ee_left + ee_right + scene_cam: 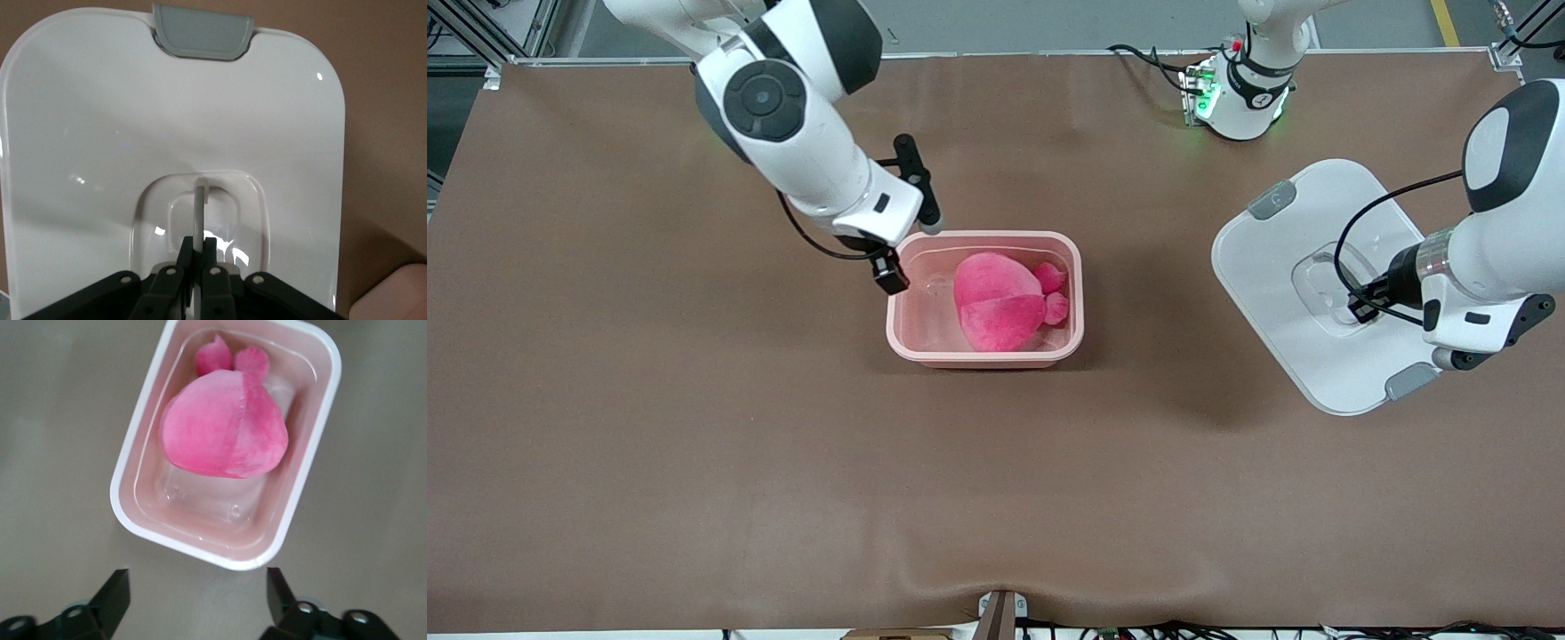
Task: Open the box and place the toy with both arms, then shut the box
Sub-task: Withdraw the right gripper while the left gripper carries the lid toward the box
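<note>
box (985, 351) open on bare counter (694, 462), toy (1000, 302) inside | right hand (200, 603) spread wide, empty, above box end | left hand (197, 257) clamped on lid (1272, 267) handle

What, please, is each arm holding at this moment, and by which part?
The left end effector is shut on the lid by its clear recessed handle. The right end effector is open, holding nothing.

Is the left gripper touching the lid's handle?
Touching. The left wrist view shows the left gripper shut on the clear handle of the white lid.
</note>
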Controlling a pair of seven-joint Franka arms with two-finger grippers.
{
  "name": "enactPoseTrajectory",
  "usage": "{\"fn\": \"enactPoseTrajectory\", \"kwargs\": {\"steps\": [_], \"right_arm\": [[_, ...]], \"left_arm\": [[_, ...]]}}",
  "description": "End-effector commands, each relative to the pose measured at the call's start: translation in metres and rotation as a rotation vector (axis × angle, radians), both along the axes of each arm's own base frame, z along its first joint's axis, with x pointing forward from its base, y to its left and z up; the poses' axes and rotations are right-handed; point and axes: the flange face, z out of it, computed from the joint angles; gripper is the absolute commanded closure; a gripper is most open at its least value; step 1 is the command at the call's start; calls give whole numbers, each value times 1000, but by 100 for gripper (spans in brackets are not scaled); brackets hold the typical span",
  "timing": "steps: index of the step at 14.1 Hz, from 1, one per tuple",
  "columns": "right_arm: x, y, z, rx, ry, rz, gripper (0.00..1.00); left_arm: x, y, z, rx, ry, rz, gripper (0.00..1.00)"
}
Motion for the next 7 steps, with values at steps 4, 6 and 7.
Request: {"fn": "enactPoseTrajectory", "kwargs": {"steps": [4,6,7], "right_arm": [[45,-96,7,-12,19,-186,0],[54,-135,13,-29,40,-247,0],[59,-158,17,-36,47,-283,0]], "left_arm": [[-9,-18,9,-4,13,31,100],[-10,-19,10,-3,13,31,100],[-10,-21,10,-1,14,37,100]]}}
